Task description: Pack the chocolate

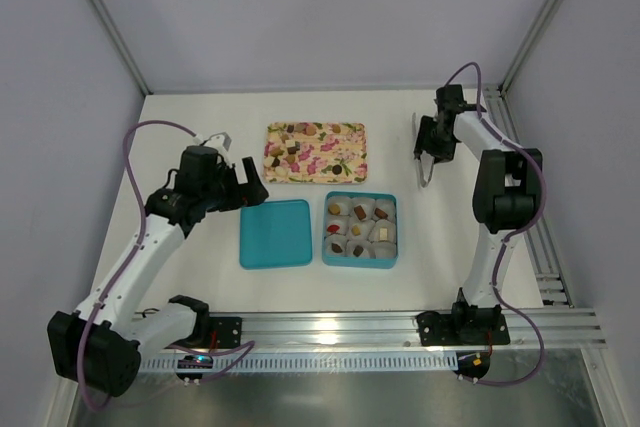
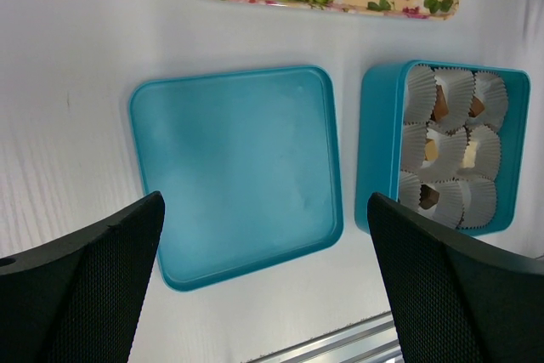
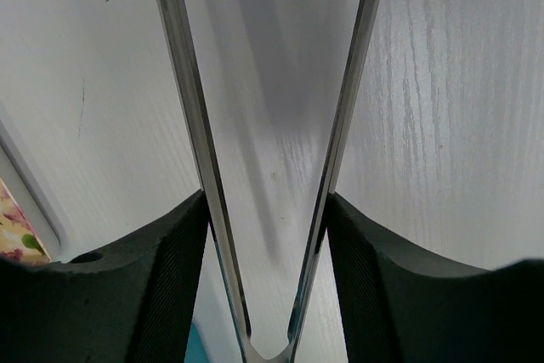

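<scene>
Left gripper (image 2: pixel 265 201) spread wide; right gripper (image 3: pixel 265 201) pinches tweezers (image 3: pixel 183 99) — chocolate (image 1: pixel 359 212) too small to tell axis.

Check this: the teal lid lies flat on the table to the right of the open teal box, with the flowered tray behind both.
Wrong on one point: the teal lid lies to the left of the open teal box, not the right, as the top external view shows. It does lie flat on the table, with the flowered tray behind both.
</scene>
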Available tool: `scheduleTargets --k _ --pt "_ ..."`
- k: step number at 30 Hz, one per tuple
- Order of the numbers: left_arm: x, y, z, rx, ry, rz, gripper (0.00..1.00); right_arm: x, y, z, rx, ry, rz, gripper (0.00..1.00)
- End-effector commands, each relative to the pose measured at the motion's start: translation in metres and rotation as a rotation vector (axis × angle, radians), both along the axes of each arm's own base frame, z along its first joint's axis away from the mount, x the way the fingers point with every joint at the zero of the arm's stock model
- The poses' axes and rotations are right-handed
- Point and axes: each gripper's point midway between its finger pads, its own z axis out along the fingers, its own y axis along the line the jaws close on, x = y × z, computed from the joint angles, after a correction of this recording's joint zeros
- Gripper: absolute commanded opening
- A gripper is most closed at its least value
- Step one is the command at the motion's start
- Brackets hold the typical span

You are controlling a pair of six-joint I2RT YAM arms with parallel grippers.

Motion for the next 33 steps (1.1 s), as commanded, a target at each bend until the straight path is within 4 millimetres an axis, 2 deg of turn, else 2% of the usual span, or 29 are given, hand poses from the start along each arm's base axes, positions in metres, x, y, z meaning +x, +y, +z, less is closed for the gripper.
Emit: scheduleTargets --k 1,10,21,23,27,30,31,33 --pt "0.003 0.006 -0.004 0.028 0.008 0.023 1.00 0.014 0.001 0.004 0.010 -0.037 -0.006 0.59" --pt "0.004 0.011 -0.019 0.067 0.057 0.047 1.00 0.011 0.003 -0.012 0.021 -0.014 -0.009 0.65" --pt "0.005 0.021 -0.037 0.132 0.128 0.077 1.00 0.008 -0.003 -0.010 -0.013 0.005 -0.001 0.81" --pt "0.008 0.028 -0.042 0.175 0.138 0.102 1.00 0.006 -0.009 -0.008 -0.046 0.000 -0.018 0.85" --pt "0.005 0.038 -0.055 0.235 0.193 0.123 1.00 0.001 -0.010 0.008 -0.044 -0.046 -0.033 0.86" --pt "0.002 0.043 -0.071 0.285 0.262 0.122 0.95 -0.007 -0.004 0.040 -0.010 -0.131 -0.038 0.87" --pt "0.001 0.043 -0.076 0.294 0.282 0.119 0.93 -0.010 0.009 0.048 0.025 -0.153 -0.004 0.89" --pt "0.000 0.042 -0.085 0.300 0.320 0.109 0.86 -0.020 0.020 0.071 0.022 -0.208 0.029 0.89"
